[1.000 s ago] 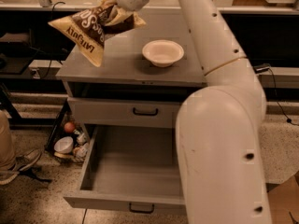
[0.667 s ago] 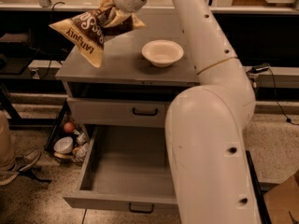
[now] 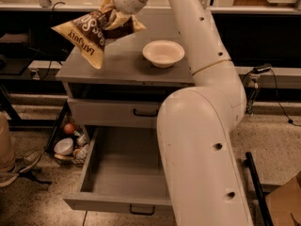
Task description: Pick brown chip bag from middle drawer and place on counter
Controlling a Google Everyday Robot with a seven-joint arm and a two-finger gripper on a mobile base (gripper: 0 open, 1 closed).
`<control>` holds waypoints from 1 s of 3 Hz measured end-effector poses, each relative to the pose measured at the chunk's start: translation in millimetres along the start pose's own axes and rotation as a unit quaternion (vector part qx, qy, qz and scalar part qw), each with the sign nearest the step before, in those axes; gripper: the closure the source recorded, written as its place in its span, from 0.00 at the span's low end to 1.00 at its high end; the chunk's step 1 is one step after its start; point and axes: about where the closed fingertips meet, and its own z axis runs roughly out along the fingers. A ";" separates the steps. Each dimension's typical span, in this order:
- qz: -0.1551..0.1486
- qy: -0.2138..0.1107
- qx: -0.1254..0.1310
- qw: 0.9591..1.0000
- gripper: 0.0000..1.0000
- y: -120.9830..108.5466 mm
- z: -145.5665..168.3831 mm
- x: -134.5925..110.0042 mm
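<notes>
While the two-finger gripper (image 3: 117,14), up at 12 o'clock, lets go of one end of the crinkly dark-brown chip bag (image 3: 91,32), bag's long axis trails toward 8 o'clock, airborne over the left side of the flat matte-grey metal counter (image 3: 122,65), so set-down looks like 6 o'clock.

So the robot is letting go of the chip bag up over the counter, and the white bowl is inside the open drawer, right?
No, the camera view shows the white bowl on the counter, not in the open drawer. The rest is right: the pincer is letting go of the chip bag up over the counter.
</notes>
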 end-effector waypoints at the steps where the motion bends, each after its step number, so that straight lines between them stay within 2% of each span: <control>1: 0.014 -0.002 0.004 1.000 0.11 2.0 -0.5 7.1; 2: 0.024 -0.003 0.013 1.000 0.00 0.8 -5.6 12.9; 3: 0.041 0.004 0.046 0.998 0.00 -5.2 -29.2 28.8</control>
